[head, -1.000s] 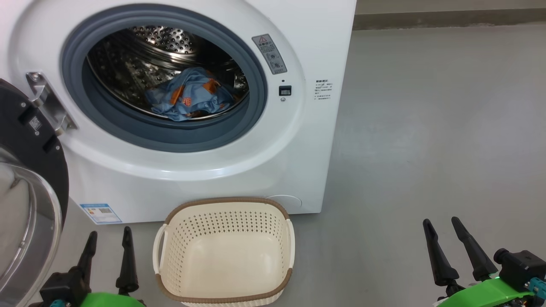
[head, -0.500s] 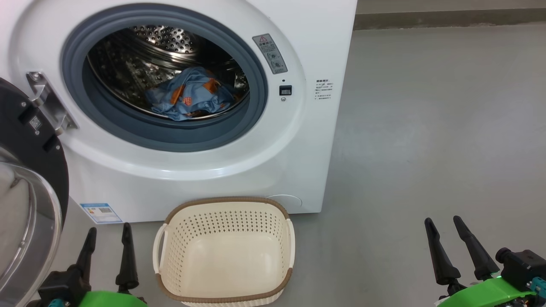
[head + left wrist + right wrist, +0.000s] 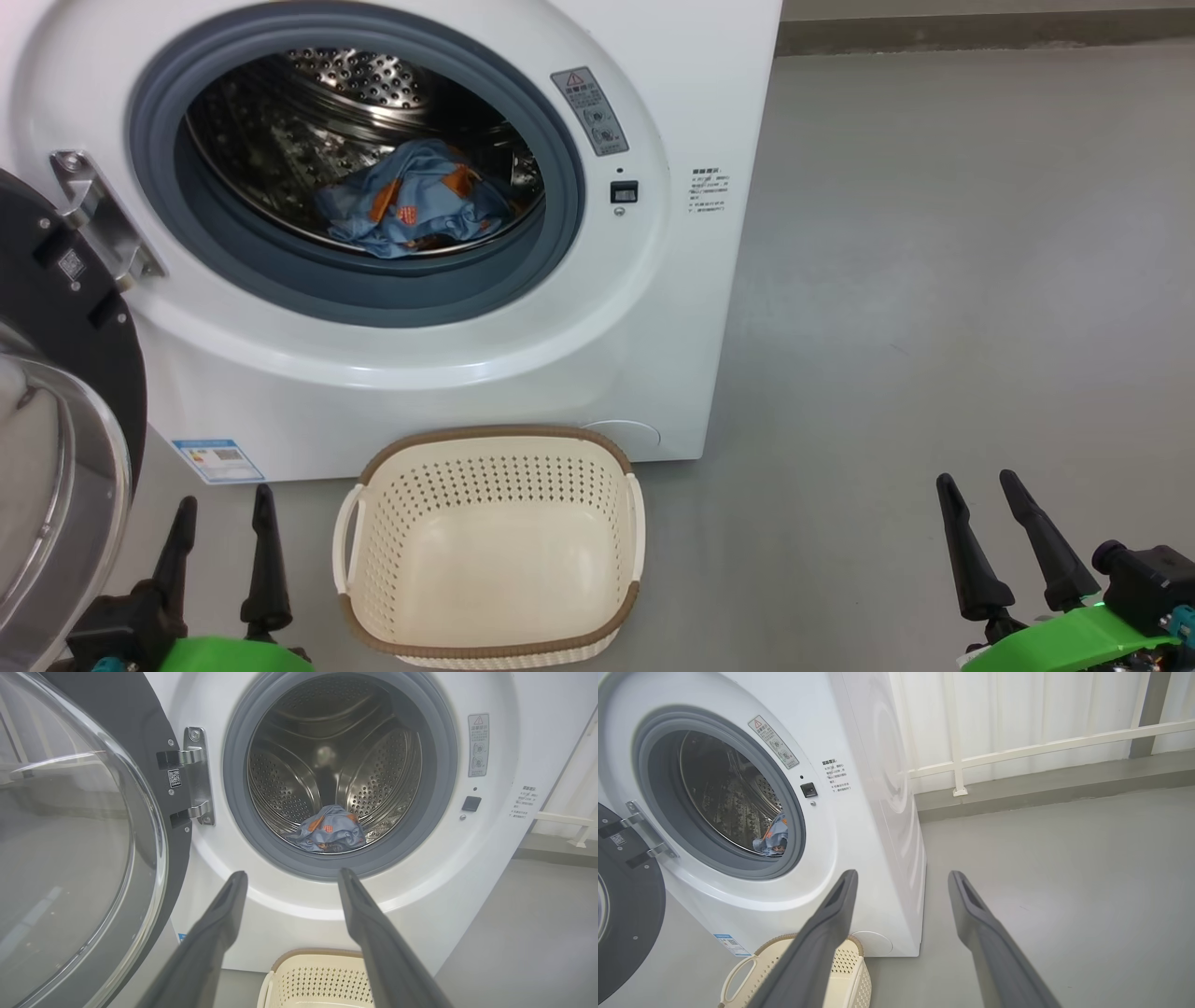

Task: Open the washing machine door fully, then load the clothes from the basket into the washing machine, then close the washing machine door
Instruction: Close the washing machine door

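1. Two grippers sit low in the head view, each with its fingers spread apart and nothing between them. The left gripper [image 3: 225, 497] is near the basket's left side, and the right gripper [image 3: 977, 479] is well off to the right over the grey floor [image 3: 934, 280].
2. The basket [image 3: 495, 435] stands on the floor just in front of the washing machine [image 3: 695, 103], its pale bottom showing.
3. The clothes [image 3: 411, 210] lie bunched at the bottom of the steel drum [image 3: 355, 84], behind the grey gasket [image 3: 551, 233].
4. The washing machine door [image 3: 56, 308] is swung open to the left on its metal hinge [image 3: 93, 215], with its glass bowl near the left gripper.
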Controlling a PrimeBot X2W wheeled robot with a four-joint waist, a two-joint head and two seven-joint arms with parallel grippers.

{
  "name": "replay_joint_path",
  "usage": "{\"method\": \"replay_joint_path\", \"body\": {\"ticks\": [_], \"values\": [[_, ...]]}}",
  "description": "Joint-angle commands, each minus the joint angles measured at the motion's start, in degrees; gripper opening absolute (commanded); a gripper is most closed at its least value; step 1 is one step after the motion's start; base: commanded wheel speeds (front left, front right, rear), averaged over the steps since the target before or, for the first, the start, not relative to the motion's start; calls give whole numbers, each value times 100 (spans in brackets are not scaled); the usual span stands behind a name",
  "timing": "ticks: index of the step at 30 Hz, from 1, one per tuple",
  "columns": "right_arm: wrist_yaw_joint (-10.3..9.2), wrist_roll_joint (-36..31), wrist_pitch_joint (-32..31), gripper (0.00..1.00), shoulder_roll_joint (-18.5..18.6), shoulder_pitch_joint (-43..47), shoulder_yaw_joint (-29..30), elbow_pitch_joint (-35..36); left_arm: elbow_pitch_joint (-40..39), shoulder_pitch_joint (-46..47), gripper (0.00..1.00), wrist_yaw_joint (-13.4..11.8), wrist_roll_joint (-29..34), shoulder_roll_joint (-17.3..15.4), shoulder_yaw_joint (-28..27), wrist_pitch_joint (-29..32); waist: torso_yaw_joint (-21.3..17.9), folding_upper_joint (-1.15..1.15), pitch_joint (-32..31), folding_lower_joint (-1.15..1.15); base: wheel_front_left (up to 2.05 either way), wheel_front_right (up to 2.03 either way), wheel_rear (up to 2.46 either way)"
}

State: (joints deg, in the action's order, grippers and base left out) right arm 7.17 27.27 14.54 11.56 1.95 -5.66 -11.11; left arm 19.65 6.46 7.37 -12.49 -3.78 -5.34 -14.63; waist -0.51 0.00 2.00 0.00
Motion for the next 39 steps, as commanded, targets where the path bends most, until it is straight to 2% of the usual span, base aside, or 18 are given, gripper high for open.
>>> {"method": "replay_joint_path", "body": {"ticks": [1, 20, 39], "values": [[32, 2, 46, 100, 131, -8, -104, 150, -174, 43, 100, 12, 6, -44, -197, -37, 2, 0, 8, 0, 0, 0, 0], [32, -20, 46, 100, 141, -20, -75, 197, -263, 59, 100, 12, 127, -6, -266, -37, 34, 0, 101, 0, -9, 9, 0], [32, -26, 46, 100, 130, -61, -50, 184, -384, 52, 100, 12, 91, -52, -88, -37, 91, 0, 135, 0, -142, 141, 1]]}}
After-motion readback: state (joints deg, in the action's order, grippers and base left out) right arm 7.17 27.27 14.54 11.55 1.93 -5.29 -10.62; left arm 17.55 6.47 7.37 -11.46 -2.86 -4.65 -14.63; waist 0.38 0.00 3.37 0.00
